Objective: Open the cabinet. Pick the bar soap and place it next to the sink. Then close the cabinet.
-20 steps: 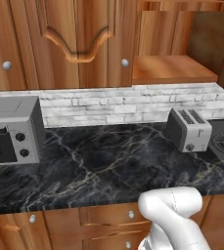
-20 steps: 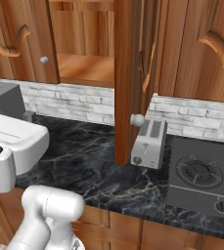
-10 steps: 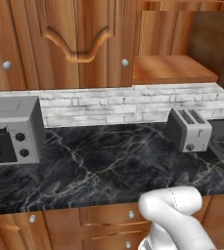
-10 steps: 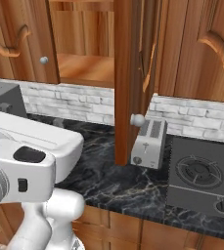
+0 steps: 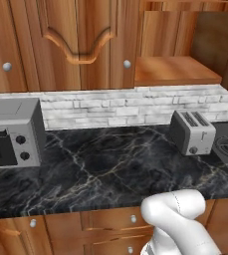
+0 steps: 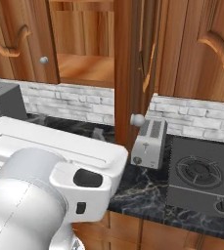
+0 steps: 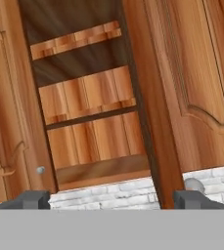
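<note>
The cabinet stands open ahead of my hand, with bare wooden shelves inside. Its door is swung out edge-on toward me, and its round silver knob sits low on it. My gripper is open, its fingertips wide apart with nothing between them, still short of the cabinet and below the bottom shelf. From the base views the open cabinet shows a plain empty lower shelf. The bar soap is out of view. The sink is out of view.
A grey toaster stands on the black marble counter under the open cabinet. A microwave is at the left and a stove top at the right. The open door juts over the counter.
In the right base view my arm has swung up and across from the left and now fills the lower left. The cabinet, the toaster and the counter have not moved.
</note>
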Controlling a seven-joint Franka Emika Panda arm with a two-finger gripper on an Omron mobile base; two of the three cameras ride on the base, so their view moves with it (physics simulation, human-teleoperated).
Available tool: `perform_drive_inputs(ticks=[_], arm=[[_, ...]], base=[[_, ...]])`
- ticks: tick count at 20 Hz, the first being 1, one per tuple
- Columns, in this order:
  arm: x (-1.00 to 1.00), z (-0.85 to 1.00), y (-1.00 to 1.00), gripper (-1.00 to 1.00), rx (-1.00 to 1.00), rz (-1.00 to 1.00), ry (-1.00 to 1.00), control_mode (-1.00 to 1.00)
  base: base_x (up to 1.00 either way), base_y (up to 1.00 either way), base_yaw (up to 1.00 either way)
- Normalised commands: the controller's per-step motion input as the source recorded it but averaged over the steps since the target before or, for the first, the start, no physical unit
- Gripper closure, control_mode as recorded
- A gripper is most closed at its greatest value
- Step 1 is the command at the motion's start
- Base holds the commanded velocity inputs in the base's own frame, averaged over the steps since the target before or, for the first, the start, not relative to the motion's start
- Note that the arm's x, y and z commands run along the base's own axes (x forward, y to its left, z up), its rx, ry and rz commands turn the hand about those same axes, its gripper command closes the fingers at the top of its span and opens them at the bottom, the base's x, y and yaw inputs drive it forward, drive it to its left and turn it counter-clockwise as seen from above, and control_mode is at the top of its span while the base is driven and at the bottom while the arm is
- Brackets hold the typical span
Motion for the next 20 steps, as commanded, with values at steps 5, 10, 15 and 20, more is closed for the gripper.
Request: perform_drive_inputs(ticks=[5, 10, 15, 20], arm=[[0.03, -0.03, -0.28, -1.0, 0.0, 0.02, -0.02, -1.0], [0.32, -0.3, -0.41, -1.0, 0.0, 0.1, 0.0, -1.0], [0.36, -0.27, -0.5, -1.0, 0.0, 0.13, -0.04, -1.0], [0.45, -0.11, -0.4, -1.0, 0.0, 0.2, -0.1, -1.0]], base=[[0.0, 0.0, 0.0], [0.0, 0.0, 0.0], [0.0, 0.0, 0.0], [0.0, 0.0, 0.0]])
